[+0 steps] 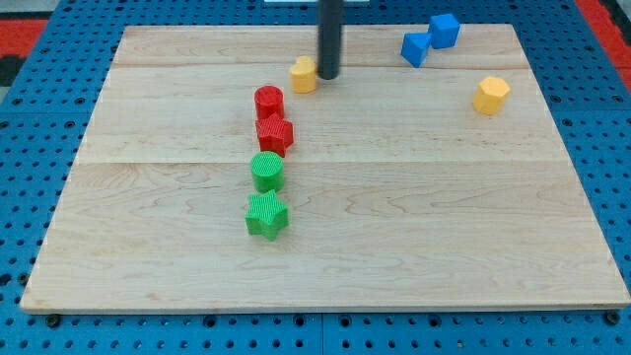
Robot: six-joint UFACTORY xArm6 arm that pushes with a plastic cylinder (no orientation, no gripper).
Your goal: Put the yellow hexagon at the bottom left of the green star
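Observation:
The yellow hexagon (490, 95) lies near the board's right edge, toward the view's top. The green star (266, 215) lies left of the board's middle, toward the view's bottom. My tip (328, 76) is near the view's top. It is far left of the yellow hexagon and well above the green star. It touches the right side of a second yellow block (303, 74), a heart.
A green cylinder (266, 171), a red block (275, 135) and a red cylinder (268, 101) form a column above the green star. Two blue blocks (415, 47) (444, 30) sit at the top right. The wooden board (444, 237) rests on a blue perforated table.

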